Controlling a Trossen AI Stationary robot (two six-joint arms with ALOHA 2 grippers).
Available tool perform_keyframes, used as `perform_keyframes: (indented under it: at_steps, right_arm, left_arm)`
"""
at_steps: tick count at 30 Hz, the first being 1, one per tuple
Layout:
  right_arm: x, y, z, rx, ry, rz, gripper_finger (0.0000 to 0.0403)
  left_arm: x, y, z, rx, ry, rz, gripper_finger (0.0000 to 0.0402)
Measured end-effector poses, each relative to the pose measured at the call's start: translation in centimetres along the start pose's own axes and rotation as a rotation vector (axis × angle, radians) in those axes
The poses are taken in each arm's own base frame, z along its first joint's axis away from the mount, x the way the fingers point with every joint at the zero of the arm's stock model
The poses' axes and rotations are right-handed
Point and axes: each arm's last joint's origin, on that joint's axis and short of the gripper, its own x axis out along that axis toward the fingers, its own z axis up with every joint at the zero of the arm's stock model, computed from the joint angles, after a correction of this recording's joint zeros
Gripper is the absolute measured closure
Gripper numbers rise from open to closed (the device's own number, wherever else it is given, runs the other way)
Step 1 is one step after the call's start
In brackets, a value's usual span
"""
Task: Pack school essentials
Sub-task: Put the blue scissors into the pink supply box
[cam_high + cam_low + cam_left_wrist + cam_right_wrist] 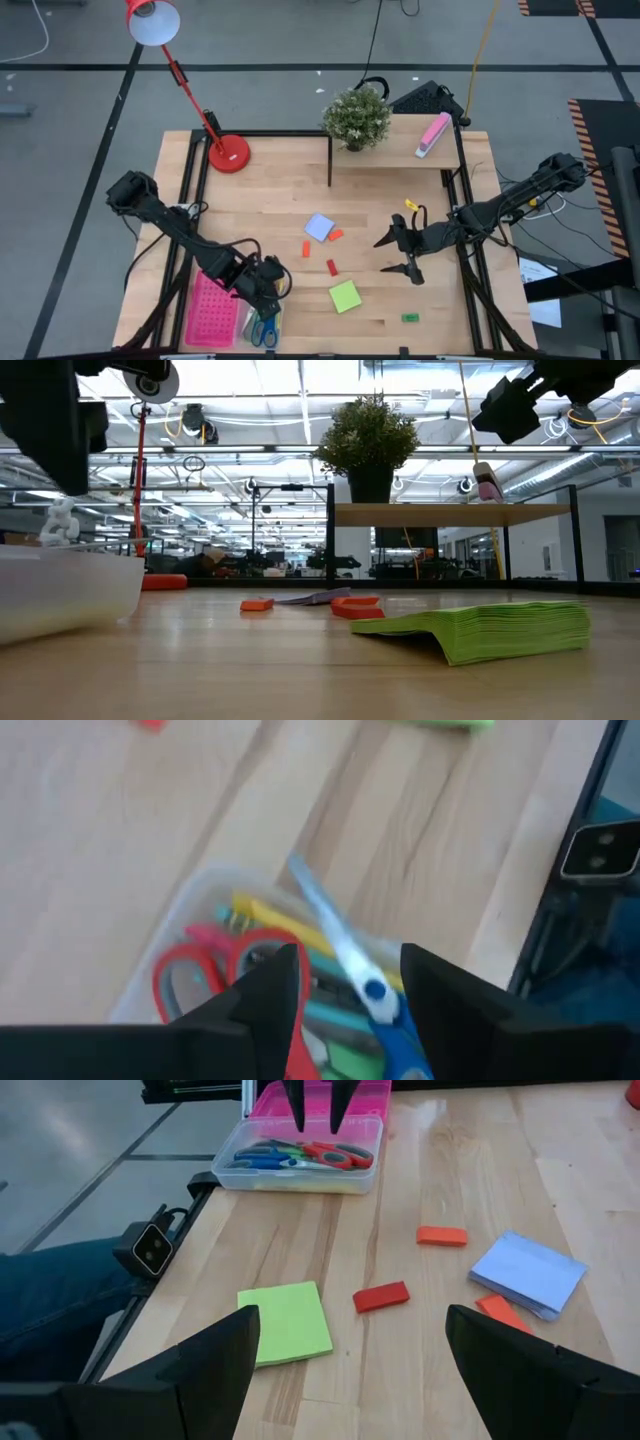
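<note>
At the far left, near the front edge of the surface [270, 190]: a pink tray [212, 310], lying flat. Just beside it, to the right: a clear box [300, 1165] with scissors [335, 1152] inside, red and blue handles visible, and some thin pens.

Directly above this box: the left end effector [350, 1010]. Stands only a little open, with a narrow gap between the fingers. Seems to hold nothing; the blue scissors show in the gap below, inside the box.

Toward the middle, loose on the bare wood and apart from each other: a small orange block [306, 248], a pale-blue note pad [319, 227] with a second orange block [336, 235] just beside it, a red block [332, 267], and a green note pad [345, 296] nearer the front edge. Further right, near the front: a tiny green block [410, 318].

On the right, above the surface: the right end effector [408, 255]. Spread wide open, with nothing in it.
</note>
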Motion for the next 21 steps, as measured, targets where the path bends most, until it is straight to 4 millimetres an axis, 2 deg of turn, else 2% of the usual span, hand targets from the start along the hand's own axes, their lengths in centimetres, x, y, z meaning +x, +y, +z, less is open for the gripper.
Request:
perform_keyframes:
  at_steps: [5, 10, 16, 21]
  right_arm:
    - [1.0, 0.1, -0.4, 0.008, 0.025, -0.008, 0.0088]
    - [2.1, 0.0, -0.6, -0.023, 0.033, -0.015, 0.0088]
    - [2.3, -0.3, -0.6, -0.027, 0.038, -0.03, 0.0088]
    - [2.3, -0.4, -0.6, -0.04, 0.039, -0.032, 0.0088]
  left_arm:
    - [0.1, -0.6, 0.8, 0.059, -0.181, 0.007, 0.022]
    - [1.5, -1.7, 1.9, 0.183, -0.295, -0.049, 0.0223]
    - [4.1, -0.7, 2.3, 0.16, -0.217, 0.005, 0.0267]
    - [4.3, -0.1, 1.4, 0.135, -0.139, 0.063, 0.0317]
